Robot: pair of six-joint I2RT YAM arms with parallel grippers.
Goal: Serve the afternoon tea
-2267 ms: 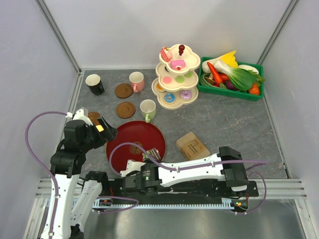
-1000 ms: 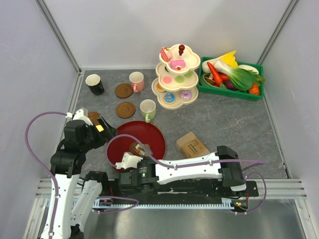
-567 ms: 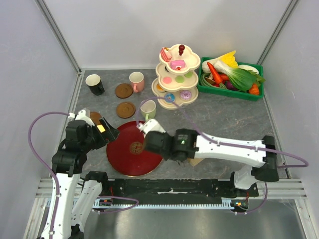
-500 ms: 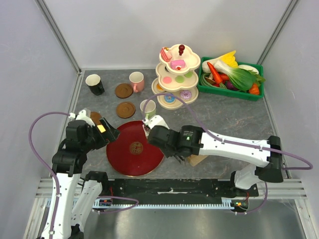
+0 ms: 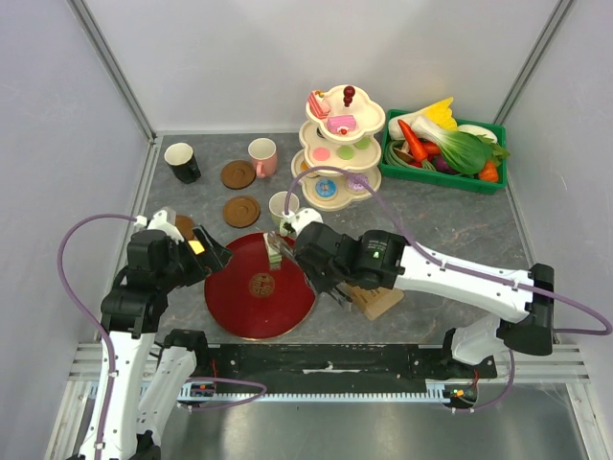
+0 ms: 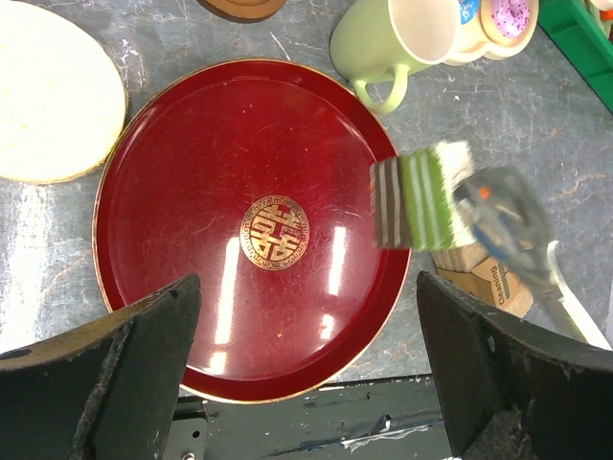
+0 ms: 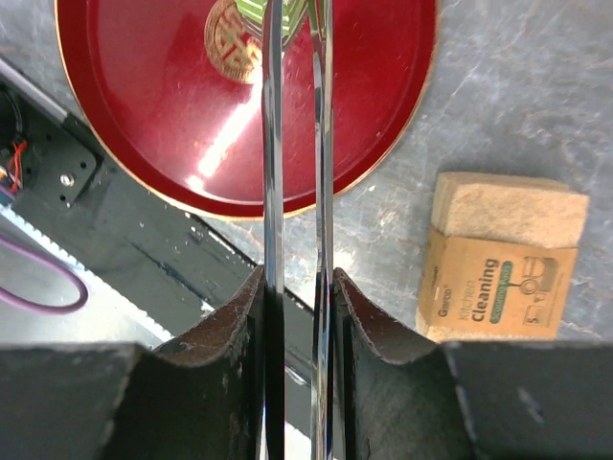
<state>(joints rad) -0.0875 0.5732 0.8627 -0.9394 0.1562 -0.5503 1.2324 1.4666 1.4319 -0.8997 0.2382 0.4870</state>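
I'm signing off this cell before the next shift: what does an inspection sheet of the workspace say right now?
Surface: grey table; red tray holds nothing.
Job's things: striped cake slice in tongs above the tray; pastries on tiered stand; black mug, pink mug, pale-green mug and coasters behind the tray.
Clutter: green crate of toy vegetables; tan sponge pack right of the tray.
Hands: left hand open beside the tray; right hand shut on the tongs.
Cables: purple cables loop off both arms; one arcs across the stand in the top view.
Surroundings: white walls, metal frame posts.
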